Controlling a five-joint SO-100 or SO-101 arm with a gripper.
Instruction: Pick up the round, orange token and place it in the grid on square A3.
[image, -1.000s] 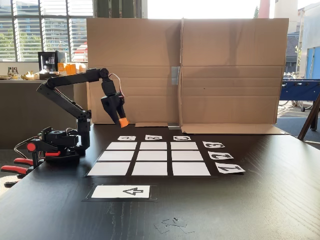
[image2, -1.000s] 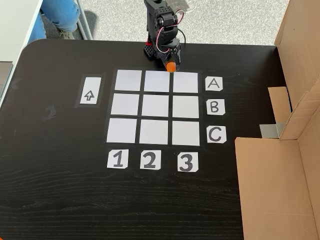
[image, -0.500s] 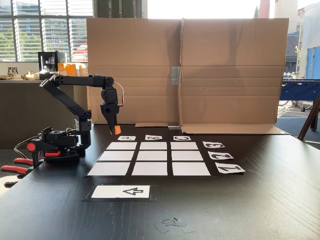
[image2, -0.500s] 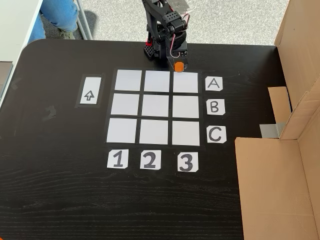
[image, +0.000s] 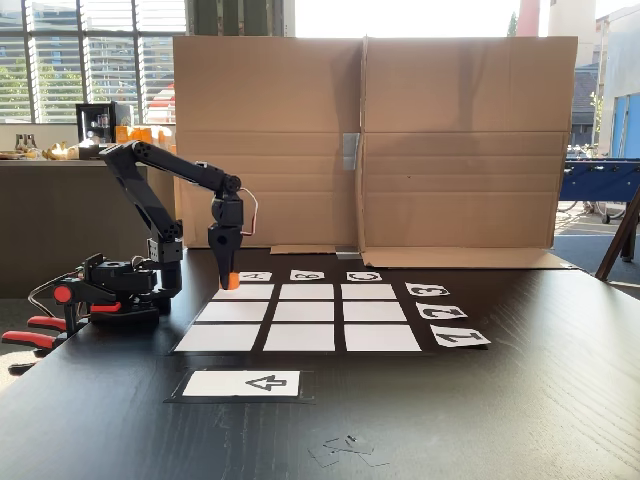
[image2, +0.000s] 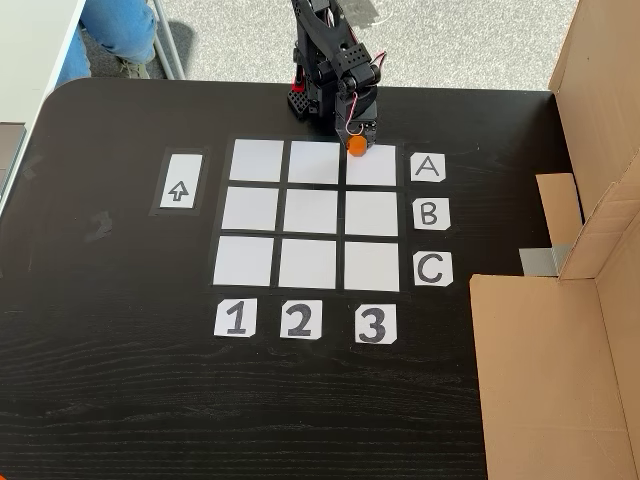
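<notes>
Over the top edge of the grid (image2: 310, 215), the gripper (image2: 356, 141) is pointing straight down with the orange token (image2: 356, 145) clamped between its jaws, and in a fixed view from above that token is sitting over the upper rim of square A3 (image2: 374, 168), the corner cell in line with the A tag (image2: 428, 167) and the 3 tag (image2: 374, 324). From the front, in a fixed view, the gripper (image: 230, 279) is hanging low with the token (image: 231, 281) showing at its tip, just above the far-left corner of the grid (image: 305, 318) beside the row of letter tags; whether the token is touching the paper is too close to call. The black arm (image: 170, 175) is reaching out from its base (image: 115, 290) on the left, elbow high, wrist bent down. On the dark table (image: 500, 400) the white card with the black arrow (image: 243, 383) is lying apart from the grid, on the side nearest the camera, and in a fixed view from above it (image2: 181, 182) is lying left of column 1. Behind the table a tall cardboard wall (image: 450, 140) is standing, folded in the middle. At the top left of a fixed view from above, a person's leg in blue jeans (image2: 120, 25) is showing past the table edge.
</notes>
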